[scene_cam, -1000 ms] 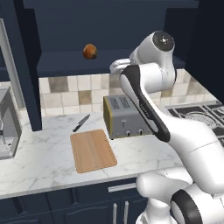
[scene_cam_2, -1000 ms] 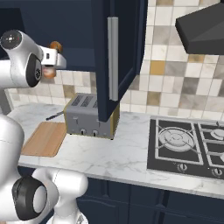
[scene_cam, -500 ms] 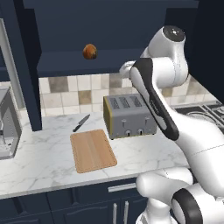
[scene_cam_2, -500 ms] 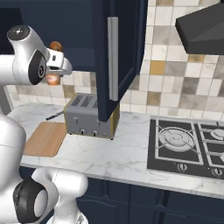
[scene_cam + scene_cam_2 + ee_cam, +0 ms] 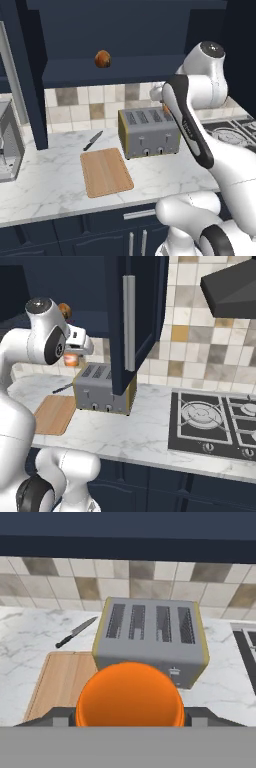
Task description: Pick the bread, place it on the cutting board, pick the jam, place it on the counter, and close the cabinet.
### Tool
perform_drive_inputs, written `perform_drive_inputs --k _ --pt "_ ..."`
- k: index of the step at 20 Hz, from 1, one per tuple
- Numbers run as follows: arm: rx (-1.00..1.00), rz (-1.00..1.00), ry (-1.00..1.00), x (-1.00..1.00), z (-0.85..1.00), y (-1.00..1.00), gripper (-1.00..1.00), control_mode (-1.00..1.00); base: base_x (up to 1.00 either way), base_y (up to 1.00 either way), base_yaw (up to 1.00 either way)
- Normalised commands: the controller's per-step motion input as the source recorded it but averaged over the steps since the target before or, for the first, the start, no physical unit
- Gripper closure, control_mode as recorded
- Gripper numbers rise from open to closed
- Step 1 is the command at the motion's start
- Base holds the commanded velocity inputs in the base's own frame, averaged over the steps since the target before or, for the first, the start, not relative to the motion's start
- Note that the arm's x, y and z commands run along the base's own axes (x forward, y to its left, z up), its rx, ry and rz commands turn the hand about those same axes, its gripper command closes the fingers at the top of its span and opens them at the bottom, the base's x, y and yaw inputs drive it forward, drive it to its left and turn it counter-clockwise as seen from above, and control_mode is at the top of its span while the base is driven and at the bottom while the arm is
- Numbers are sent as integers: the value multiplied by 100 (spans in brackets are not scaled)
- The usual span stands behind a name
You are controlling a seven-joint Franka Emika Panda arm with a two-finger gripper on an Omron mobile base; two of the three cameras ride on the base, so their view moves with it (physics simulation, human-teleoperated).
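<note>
Two navy cabinet [image 5: 137, 316] doors hang open above the marble counter [image 5: 55, 185], and the four-slot toaster [image 5: 148, 133] sits just right of the cutting board [image 5: 105, 171]. Bread [image 5: 102, 59] is up on the cabinet shelf, well away from the board. The gripper [image 5: 130, 717] has its fingers clamped on the orange jam [image 5: 130, 694], held in the air above the toaster. A black knife [image 5: 93, 140] lies behind the board.

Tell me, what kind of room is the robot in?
A kitchen, rendered by computer. A boxy grey four-slot toaster and a flat light-brown wooden cutting board sit on a white veined marble counter, and a black gas hob lies beside them.
</note>
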Motion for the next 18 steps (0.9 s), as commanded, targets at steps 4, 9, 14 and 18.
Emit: perform_drive_inputs --k 4,9,14,18 --pt "0 0 0 -7 -46 -13 100 -100 0 0 0" --pt "0 0 0 -2 -46 -12 100 -100 0 0 0" --pt "0 0 1 -1 -39 -10 100 -100 0 0 0" --pt "0 0 0 -2 -36 -11 100 -100 0 0 0"
